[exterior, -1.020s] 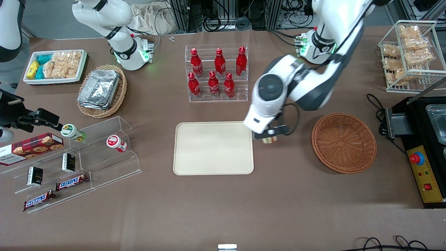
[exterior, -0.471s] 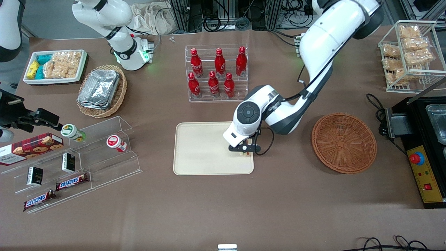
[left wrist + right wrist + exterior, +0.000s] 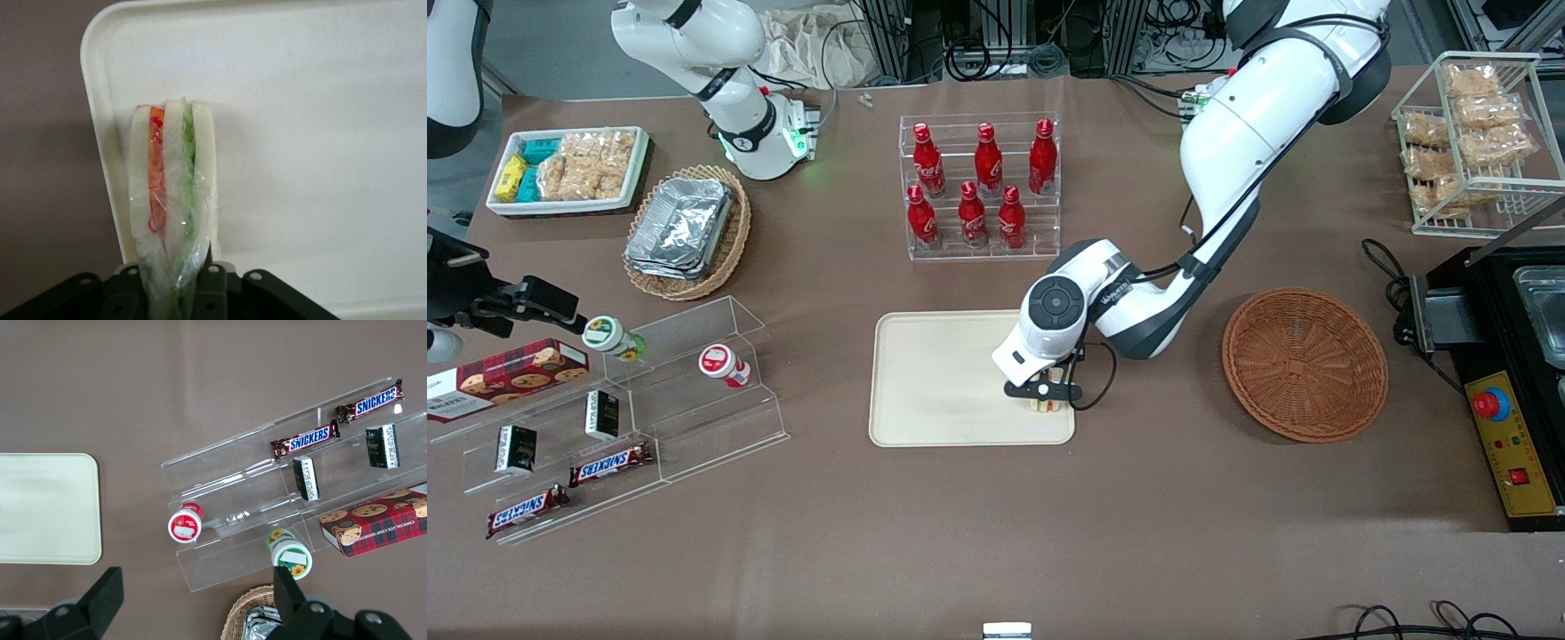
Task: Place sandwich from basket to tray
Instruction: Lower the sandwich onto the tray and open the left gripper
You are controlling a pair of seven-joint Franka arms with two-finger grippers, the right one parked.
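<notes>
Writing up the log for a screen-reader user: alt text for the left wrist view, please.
A wrapped sandwich held in the gripper over the tray, close to one rounded corner. Its white bread slices stand on edge with orange and green filling between them, and brown table shows beside the tray's rim.

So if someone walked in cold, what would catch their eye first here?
Probably the claw opening around the wrapped sandwich, low over the corner of the cream tray nearest the empty wicker basket. After that, the red bottles in a clear rack, farther from the front camera than the tray.
</notes>
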